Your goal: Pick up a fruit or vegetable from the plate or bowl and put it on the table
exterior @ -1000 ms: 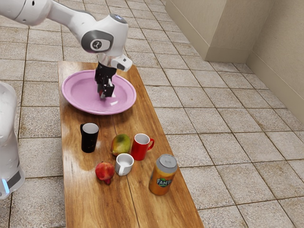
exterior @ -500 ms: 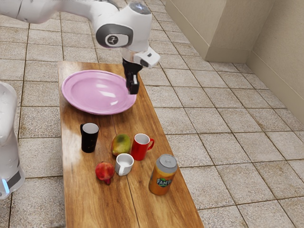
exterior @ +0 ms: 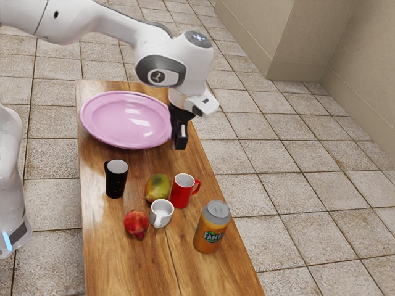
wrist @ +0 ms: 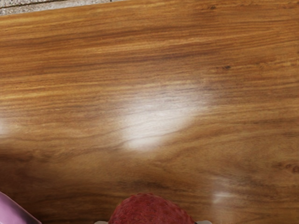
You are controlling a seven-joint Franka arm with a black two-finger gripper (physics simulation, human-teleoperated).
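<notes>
Carrying, I judge: the gripper (exterior: 179,145) pinches the red fruit (wrist: 150,210) above the table (exterior: 111,259), towards its long edge on the exterior view's right, near the plate (exterior: 117,121); next, lower, then release

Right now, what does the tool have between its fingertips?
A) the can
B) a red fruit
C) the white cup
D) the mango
B: the wrist view shows the red fruit between the fingertips of the tool, while the can, mango and white cup are on the table.
</notes>
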